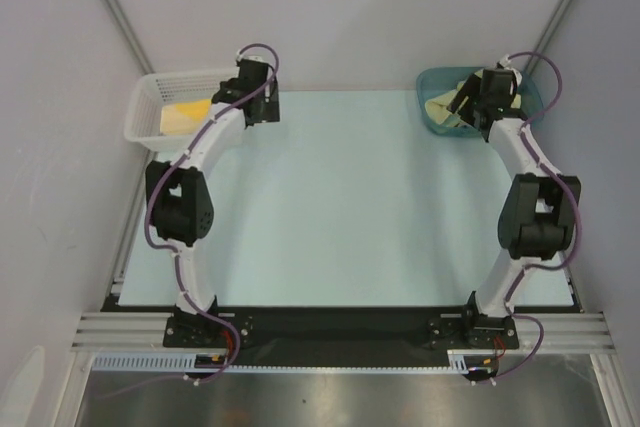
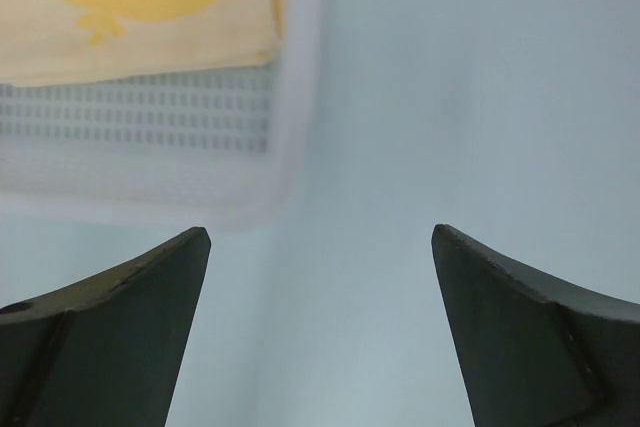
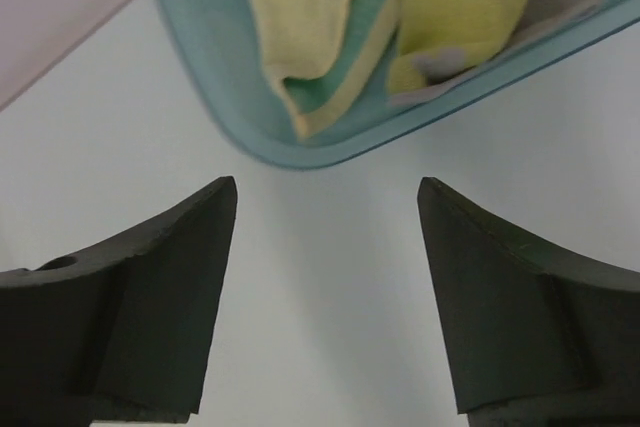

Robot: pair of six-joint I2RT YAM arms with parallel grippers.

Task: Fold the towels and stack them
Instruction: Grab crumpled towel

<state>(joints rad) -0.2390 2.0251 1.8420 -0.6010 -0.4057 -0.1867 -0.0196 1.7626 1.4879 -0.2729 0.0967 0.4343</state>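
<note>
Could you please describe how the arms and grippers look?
Both the left arm and right arm have white links, bulky black joints and a thin purple cable looping alongside. The left gripper and right gripper each have two dark matte fingers tapering to points.

Folded towel [image 2: 140, 42] and teal bin [image 3: 300, 154] run off their views' top edges.

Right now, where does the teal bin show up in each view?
Top external: bin at the far right corner, partly hidden by the right arm.
Left wrist: not in it; only the white basket shows, upper left.
Right wrist: across the top, beyond the open right gripper.
Shared landmark: the yellow towels inside it, in both of those views; the pale table is in all three.
</note>
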